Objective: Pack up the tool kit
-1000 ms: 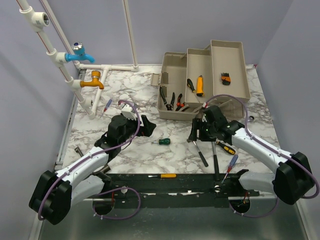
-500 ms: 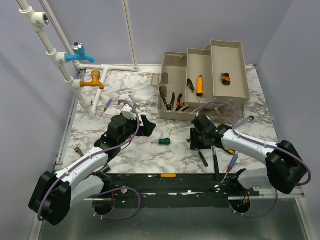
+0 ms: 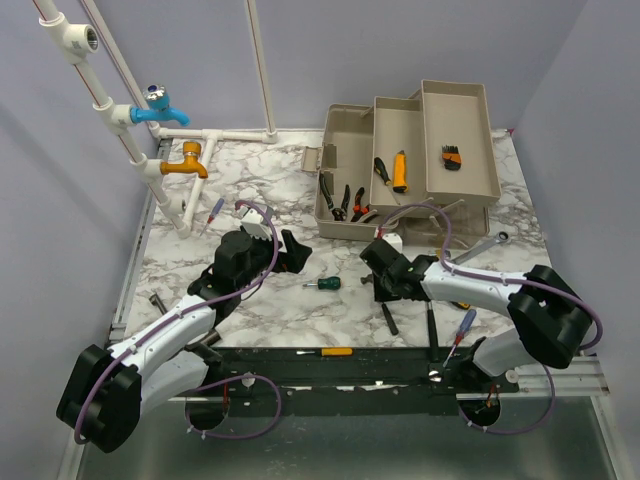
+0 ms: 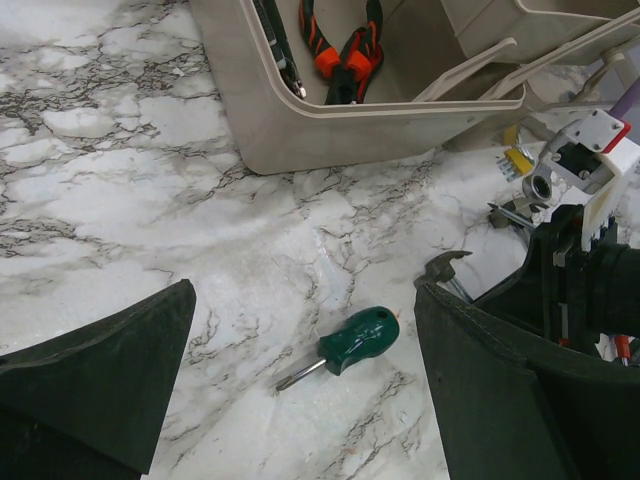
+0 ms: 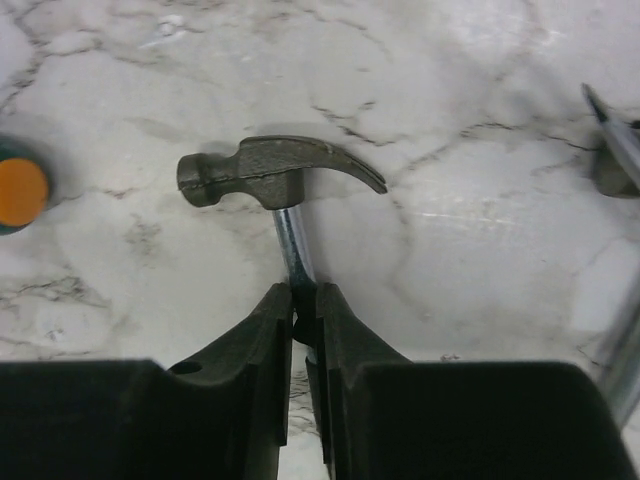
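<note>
The hammer (image 5: 280, 172) lies on or just above the marble table (image 3: 300, 310) in front of the toolbox (image 3: 335, 150) — which of the two cannot be told. Its steel shaft is pinched just below the head between the clenched fingers of the right gripper (image 5: 300, 300). Over the last second that gripper has swung leftward and a little nearer the arm bases, and the hammer's black handle has come along with it. The grasp therefore looks made, and the carry to the box is what remains.

The box stands open behind, trays folded out, with pliers (image 3: 350, 205) already in its bottom compartment. Its front wall stands between hammer and compartment, so a lift will be needed.

Just left of the hammer head lies the green screwdriver (image 4: 360, 340), beneath the left gripper (image 4: 300, 380), which is spread wide and holds nothing. To the right a long dark-handled tool (image 3: 430, 320) and a red-and-blue screwdriver (image 3: 462, 328) wait on the marble — clear of the likely path.
</note>
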Robot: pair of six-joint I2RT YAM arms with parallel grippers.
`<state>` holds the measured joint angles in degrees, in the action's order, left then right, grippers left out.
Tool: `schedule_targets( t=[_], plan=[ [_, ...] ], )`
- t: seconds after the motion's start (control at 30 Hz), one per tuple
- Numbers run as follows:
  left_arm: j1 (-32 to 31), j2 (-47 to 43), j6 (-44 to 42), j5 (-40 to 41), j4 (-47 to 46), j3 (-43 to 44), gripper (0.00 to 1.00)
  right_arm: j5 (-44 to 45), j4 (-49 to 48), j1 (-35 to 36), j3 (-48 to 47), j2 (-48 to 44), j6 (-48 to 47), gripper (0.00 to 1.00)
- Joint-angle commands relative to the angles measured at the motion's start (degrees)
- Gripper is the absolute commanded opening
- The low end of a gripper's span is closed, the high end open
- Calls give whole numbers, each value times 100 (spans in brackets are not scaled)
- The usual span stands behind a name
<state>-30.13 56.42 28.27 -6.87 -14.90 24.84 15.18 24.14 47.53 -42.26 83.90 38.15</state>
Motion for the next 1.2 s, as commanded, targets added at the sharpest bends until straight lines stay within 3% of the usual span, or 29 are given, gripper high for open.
schedule_targets(
  t=[0.0, 0.13, 0.3, 0.37, 0.4, 0.47, 0.5, 0.97, 1.17],
  plan=[
    [-10, -95, -66, 53, -31, 44, 93, -157, -520, 200, 60, 27, 134, 17],
    [-10, -98, -81, 81, -22, 38, 93, -87, -577, 206, 113, -318, 114, 10],
    [-10, -83, -76, 57, -40, 43, 93, 114, -406, 204, 275, -714, 104, 11],
    [-10, -96, -81, 50, -40, 40, 93, 146, -313, 204, 305, -798, 112, 21],
    [-10, -105, -76, 48, -40, 38, 93, 154, -274, 206, 326, -830, 130, 35],
    [-10, -114, -76, 51, -40, 30, 93, 117, -244, 205, 388, -902, 134, 52],
    [-10, -121, -71, 49, -46, 29, 93, 112, -237, 205, 415, -933, 134, 54],
    [-5, -158, -85, 103, -28, 7, 93, 386, -208, 383, 92, -120, 96, 47],
    [-10, -166, -94, 136, -16, -2, 93, 404, -452, 381, 59, 346, 131, 35]
  ],
)
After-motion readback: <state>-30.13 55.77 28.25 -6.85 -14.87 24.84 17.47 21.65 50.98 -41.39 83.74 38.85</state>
